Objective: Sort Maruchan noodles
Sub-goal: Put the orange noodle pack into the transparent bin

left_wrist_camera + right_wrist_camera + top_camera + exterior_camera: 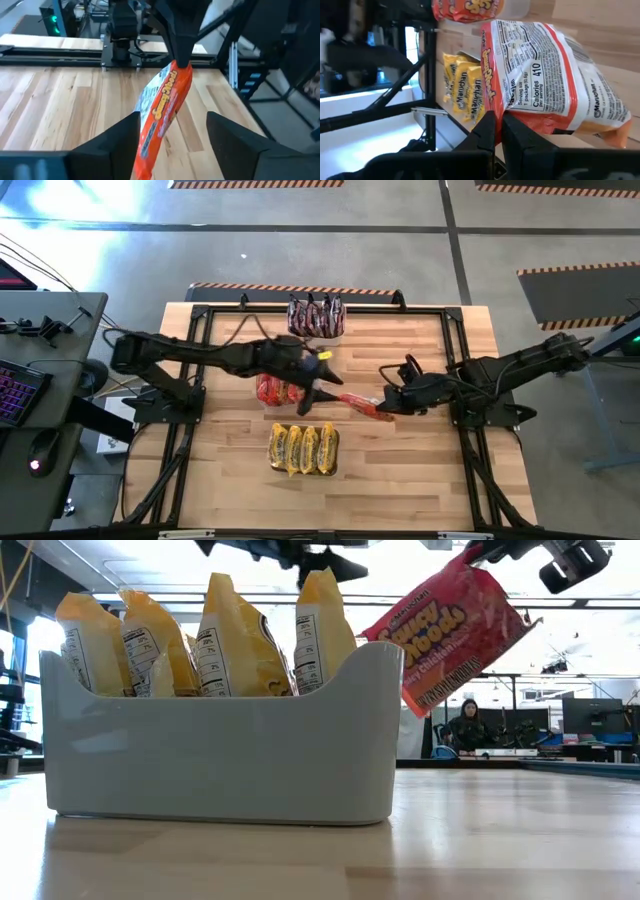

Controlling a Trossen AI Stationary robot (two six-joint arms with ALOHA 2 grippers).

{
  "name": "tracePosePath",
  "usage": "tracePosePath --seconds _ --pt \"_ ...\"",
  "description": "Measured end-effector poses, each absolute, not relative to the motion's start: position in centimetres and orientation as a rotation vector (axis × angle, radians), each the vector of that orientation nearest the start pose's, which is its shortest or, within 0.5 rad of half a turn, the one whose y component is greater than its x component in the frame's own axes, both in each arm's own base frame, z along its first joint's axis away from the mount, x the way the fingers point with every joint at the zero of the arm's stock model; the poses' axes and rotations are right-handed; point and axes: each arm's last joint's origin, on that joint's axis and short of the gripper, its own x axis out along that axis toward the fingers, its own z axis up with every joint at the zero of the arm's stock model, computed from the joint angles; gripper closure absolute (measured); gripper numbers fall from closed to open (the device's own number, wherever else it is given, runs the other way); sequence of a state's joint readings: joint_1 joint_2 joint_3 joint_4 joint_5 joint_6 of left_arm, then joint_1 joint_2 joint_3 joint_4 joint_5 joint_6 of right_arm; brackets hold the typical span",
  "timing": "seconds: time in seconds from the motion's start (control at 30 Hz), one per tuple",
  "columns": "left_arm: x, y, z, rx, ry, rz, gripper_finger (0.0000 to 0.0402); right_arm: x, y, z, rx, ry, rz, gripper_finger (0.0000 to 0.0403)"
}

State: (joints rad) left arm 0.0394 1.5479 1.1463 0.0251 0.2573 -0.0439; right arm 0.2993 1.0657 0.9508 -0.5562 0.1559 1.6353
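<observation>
Above the wooden table, just right of the tub of red packets, a red noodle packet is held in the air, pinched at one edge by the right gripper, whose fingers are closed tight on it. The left gripper is seen on the packet's other end, beside the red tub, with its fingers spread wide on either side of the packet and not touching it. In the left wrist view the packet is shown hanging between those parted fingers. A tub of yellow packets is placed nearer the front edge than the red tub, and a tub of dark brown packets is set behind the red tub, at the table's far edge. In the low view the yellow packets are stood upright in a pale tub, with the red packet tilted in the air beside it.
</observation>
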Motion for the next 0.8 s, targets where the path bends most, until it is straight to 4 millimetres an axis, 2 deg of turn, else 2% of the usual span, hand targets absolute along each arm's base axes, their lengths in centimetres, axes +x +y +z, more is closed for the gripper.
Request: tracePosePath --seconds 0.17,0.37,0.8 --pt "37.5 -0.1 28.8 -0.018 0.384 -0.225 0.0167 21.2 5.7 30.9 1.418 0.572 -0.397 0.0403" --pt "39.3 -0.8 27.5 0.044 0.411 -0.254 0.0165 21.5 5.7 31.2 1.435 0.538 -0.363 0.0403" --pt "41.1 -1.7 26.5 0.079 0.428 -0.238 0.0165 21.8 5.8 31.7 1.439 0.499 -0.314 0.0403"
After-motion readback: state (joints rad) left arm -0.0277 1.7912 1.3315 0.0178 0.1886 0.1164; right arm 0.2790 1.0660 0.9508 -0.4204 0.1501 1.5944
